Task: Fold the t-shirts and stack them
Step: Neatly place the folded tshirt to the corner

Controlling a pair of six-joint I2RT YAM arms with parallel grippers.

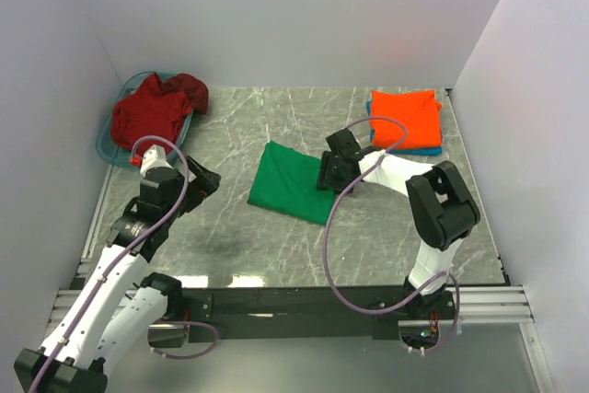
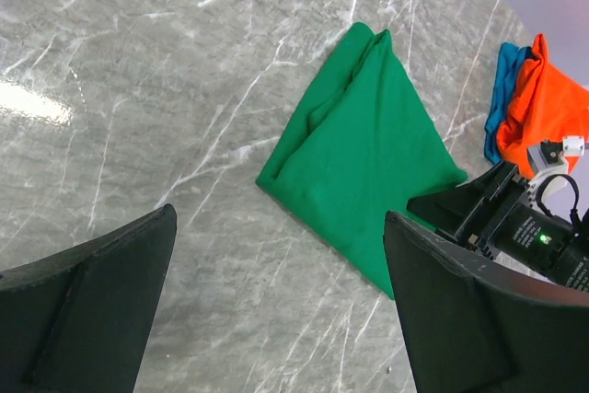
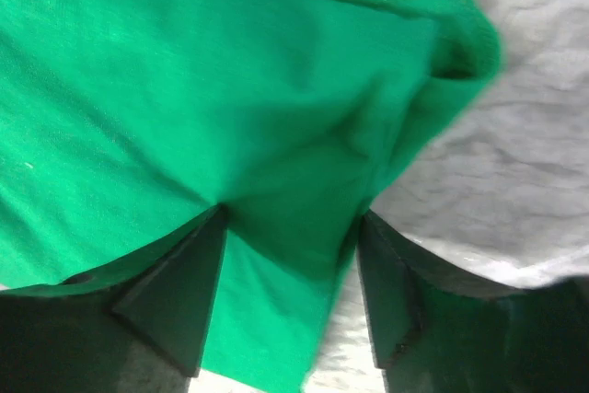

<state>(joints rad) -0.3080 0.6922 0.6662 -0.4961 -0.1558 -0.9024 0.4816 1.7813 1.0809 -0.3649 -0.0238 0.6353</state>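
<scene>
A folded green t-shirt (image 1: 290, 183) lies mid-table, also in the left wrist view (image 2: 368, 163). My right gripper (image 1: 336, 172) is at its right edge. In the right wrist view both fingers (image 3: 184, 292) are still apart, closing over the edge of the green cloth (image 3: 276, 117). A folded orange t-shirt (image 1: 405, 119) lies on a blue one (image 1: 425, 148) at the back right. A crumpled dark red t-shirt (image 1: 152, 112) sits in a basket at the back left. My left gripper (image 1: 204, 183) hangs open and empty above bare table (image 2: 276, 319), left of the green shirt.
The light blue basket (image 1: 104, 147) stands against the left wall. White walls close in the table on the left, back and right. The right arm's cable (image 1: 331, 255) loops over the front of the table.
</scene>
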